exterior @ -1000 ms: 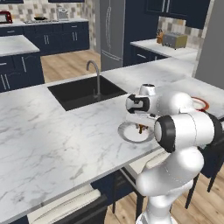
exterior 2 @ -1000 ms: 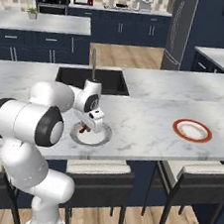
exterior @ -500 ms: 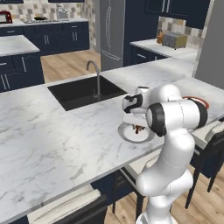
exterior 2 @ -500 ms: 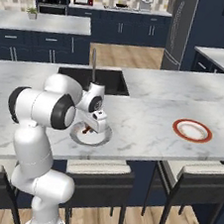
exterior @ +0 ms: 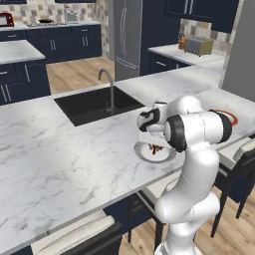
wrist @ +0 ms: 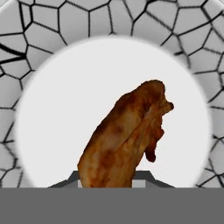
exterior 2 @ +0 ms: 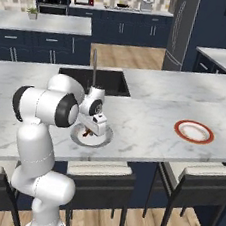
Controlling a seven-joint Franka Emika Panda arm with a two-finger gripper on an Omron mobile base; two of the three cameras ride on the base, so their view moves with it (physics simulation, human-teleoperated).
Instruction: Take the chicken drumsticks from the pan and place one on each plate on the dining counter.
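Observation:
The grey-rimmed plate (exterior: 167, 155) (exterior 2: 103, 139) lies near the front edge of the dining counter (exterior: 60, 159) (exterior 2: 145, 114). My gripper (exterior: 152, 143) (exterior 2: 96, 128) hangs just over it, pointing down, shut on a chicken drumstick (wrist: 127, 140). This orange-brown drumstick (exterior: 154, 148) (exterior 2: 86, 133) hangs over the plate's white centre (wrist: 65, 109); I cannot tell whether its tip touches. The red-rimmed plate (exterior 2: 194, 131) (exterior: 230, 117) lies empty further right on the same counter. I cannot make out the pan.
The black sink (exterior: 94, 102) (exterior 2: 99, 79) with its faucet (exterior: 108, 82) sits just behind the grey-rimmed plate. Stools (exterior 2: 187, 180) stand under the counter's front edge. A toaster (exterior: 198, 46) stands on the far right counter.
The arm's elbow has swung upright over the base while the gripper stayed above the grey-rimmed plate, still shut on the drumstick.

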